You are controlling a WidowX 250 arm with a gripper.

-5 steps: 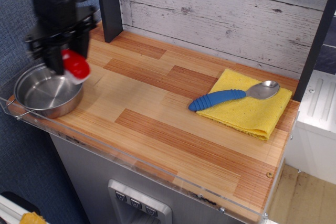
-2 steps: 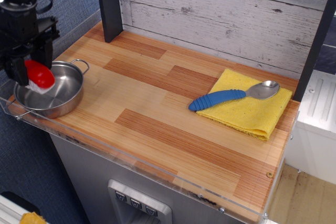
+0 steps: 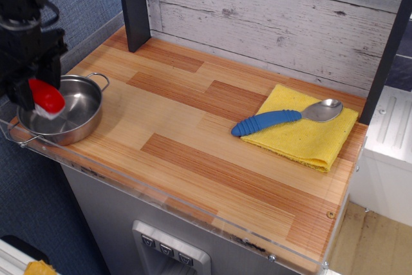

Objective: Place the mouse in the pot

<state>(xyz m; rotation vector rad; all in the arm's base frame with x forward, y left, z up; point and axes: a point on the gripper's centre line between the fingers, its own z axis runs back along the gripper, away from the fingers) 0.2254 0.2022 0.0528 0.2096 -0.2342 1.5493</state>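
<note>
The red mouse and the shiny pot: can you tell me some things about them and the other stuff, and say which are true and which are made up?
1. The mouse is held in the gripper over the pot. True.
2. The mouse is lying on the yellow cloth. False: it is at the left end of the table, over the pot.
3. The spoon has a blue handle. True.
4. The spoon is inside the pot. False: it lies on the yellow cloth, with the handle tip sticking out over the wooden table.
5. The pot stands near the table's left front edge. True.
6. The gripper's fingers are wide open and empty. False: they are closed on the mouse.
</note>
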